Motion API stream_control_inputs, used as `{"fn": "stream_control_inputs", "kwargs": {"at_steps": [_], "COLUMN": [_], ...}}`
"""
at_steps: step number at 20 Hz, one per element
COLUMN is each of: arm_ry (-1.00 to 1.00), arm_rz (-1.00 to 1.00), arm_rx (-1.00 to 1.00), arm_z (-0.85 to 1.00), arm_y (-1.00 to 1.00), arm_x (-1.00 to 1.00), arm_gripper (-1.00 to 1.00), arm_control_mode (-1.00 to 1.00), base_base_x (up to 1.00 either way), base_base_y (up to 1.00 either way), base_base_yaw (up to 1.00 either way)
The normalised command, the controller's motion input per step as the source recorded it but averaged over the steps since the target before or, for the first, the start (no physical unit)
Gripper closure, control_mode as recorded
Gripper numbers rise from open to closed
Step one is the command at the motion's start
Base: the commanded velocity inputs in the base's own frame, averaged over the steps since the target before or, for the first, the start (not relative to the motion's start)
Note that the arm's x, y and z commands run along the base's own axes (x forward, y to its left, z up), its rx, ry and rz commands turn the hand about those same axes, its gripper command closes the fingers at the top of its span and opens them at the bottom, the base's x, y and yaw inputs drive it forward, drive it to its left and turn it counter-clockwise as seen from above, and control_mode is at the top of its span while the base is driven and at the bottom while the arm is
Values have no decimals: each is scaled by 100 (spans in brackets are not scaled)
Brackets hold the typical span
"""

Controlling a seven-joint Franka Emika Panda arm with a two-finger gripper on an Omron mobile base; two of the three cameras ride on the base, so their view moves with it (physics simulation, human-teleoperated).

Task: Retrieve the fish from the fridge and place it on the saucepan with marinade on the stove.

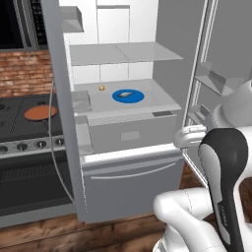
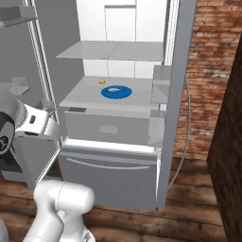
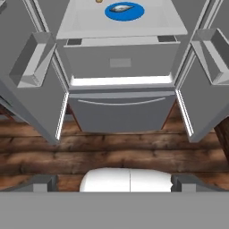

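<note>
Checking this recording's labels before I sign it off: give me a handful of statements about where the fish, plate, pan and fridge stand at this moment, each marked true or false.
1. The fridge has both doors open. True.
2. The fish lies in the saucepan. False: it lies on the blue plate on a fridge shelf.
3. The saucepan with its reddish-brown marinade sits on the stove, left of the fridge. True.
4. The gripper has its jaws shut on the fish. False: the jaws are open and empty, back from the fridge.
5. A small yellow-orange lump sits on the shelf beside the plate. True.
</note>
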Motion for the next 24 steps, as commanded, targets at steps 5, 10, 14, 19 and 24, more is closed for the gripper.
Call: {"fn": "stream_control_inputs", "kwargs": {"at_steps": [5, 10, 14, 19, 24], "arm_ry": [0, 0, 0, 0, 0], "arm_rz": [0, 0, 0, 0, 0], "arm_rx": [0, 0, 0, 0, 0], "arm_z": [0, 0, 0, 0, 0], "arm_y": [0, 0, 0, 0, 0], "arm_x": [0, 0, 0, 0, 0], "arm_gripper": [-100, -100, -100, -100, -100], "arm_control_mode": [100, 100, 100, 100, 100], "base_base_x": [35, 42, 62, 62, 62], "base_base_y": [36, 6, -8, -8, 0], "base_base_yaw": [-1, 0, -1, 0, 0]}}
